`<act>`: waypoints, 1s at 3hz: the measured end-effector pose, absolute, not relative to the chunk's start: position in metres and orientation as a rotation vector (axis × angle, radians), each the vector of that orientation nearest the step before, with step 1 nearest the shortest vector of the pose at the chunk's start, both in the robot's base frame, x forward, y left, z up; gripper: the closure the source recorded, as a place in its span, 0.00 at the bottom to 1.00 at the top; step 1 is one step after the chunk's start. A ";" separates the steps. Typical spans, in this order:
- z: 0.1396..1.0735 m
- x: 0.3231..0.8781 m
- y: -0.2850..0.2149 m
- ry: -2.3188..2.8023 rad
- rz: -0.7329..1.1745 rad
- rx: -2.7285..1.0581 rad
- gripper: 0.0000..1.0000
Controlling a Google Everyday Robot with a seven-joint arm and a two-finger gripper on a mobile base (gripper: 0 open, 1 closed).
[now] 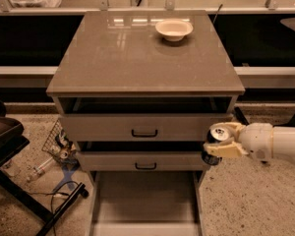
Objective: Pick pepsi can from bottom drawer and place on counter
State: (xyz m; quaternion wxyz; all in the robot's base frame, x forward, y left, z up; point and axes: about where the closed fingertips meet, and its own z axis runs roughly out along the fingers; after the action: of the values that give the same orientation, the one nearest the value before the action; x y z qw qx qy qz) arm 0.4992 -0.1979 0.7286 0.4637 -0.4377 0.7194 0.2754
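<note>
My gripper [221, 142] comes in from the right on a white arm and is shut on the pepsi can [216, 140], a dark can with a shiny silver top. It holds the can upright in the air by the right front corner of the cabinet, level with the two upper drawers. The bottom drawer [145, 200] is pulled out below, its flat floor bare. The counter [137, 58] is the glossy grey-brown top above and to the left of the can.
A shallow cream bowl [174, 29] sits near the counter's back right. The two upper drawers [143, 128] with black handles are slightly open. A dark stand [19, 181], a wire basket [56, 141] and cables lie on the floor at left.
</note>
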 end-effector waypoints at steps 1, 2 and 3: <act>0.777 0.511 -0.200 1.780 0.621 -1.071 1.00; 0.827 0.531 -0.195 1.780 0.567 -1.098 1.00; 0.866 0.554 -0.186 1.771 0.527 -1.134 1.00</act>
State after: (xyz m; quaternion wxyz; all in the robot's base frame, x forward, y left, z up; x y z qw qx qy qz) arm 0.5539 -0.1865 0.8664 0.4677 -0.4621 0.7222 0.2149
